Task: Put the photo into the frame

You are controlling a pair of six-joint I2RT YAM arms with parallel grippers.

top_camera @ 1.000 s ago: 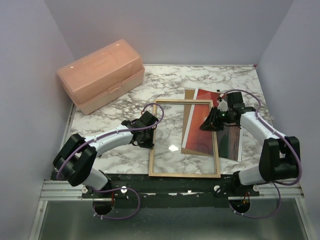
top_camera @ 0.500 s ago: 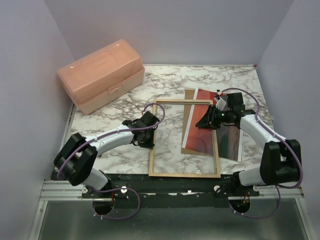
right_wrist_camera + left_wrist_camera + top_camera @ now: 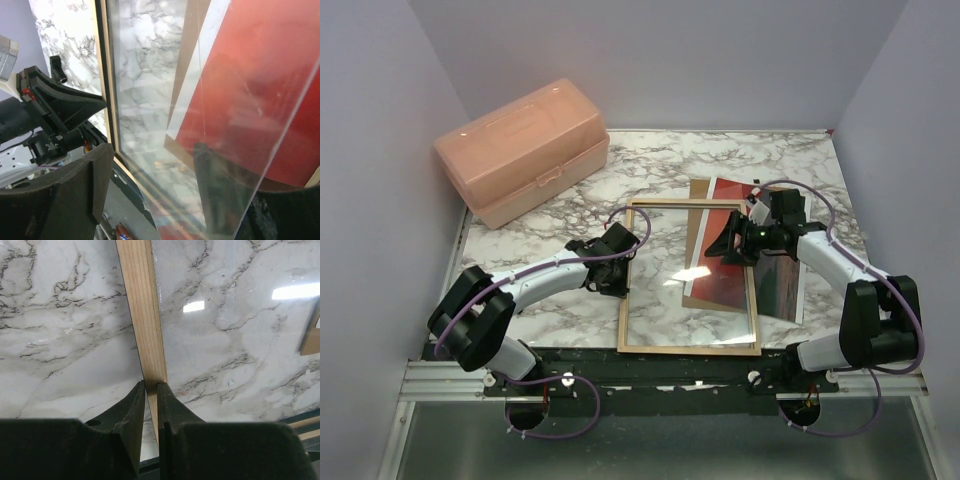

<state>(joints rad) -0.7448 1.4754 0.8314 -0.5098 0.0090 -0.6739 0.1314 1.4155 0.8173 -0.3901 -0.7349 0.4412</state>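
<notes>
**Warm reds on cold marble**

The table [image 3: 800, 160] is white marble, veined in grey and black. The frame [image 3: 688, 349] shows pale tan wood. The photo [image 3: 780, 285] is red-orange with a white border, darkening in part to brownish red. The board [image 3: 699, 190] is plain brown, the box [image 3: 525, 150] peach-pink, the walls [image 3: 380, 150] pale lavender.

Top camera looked down from high on the whole frame [image 3: 690, 349], left wrist camera hugged its left rail, right wrist camera slanted close across its right half, all three shared it.
</notes>
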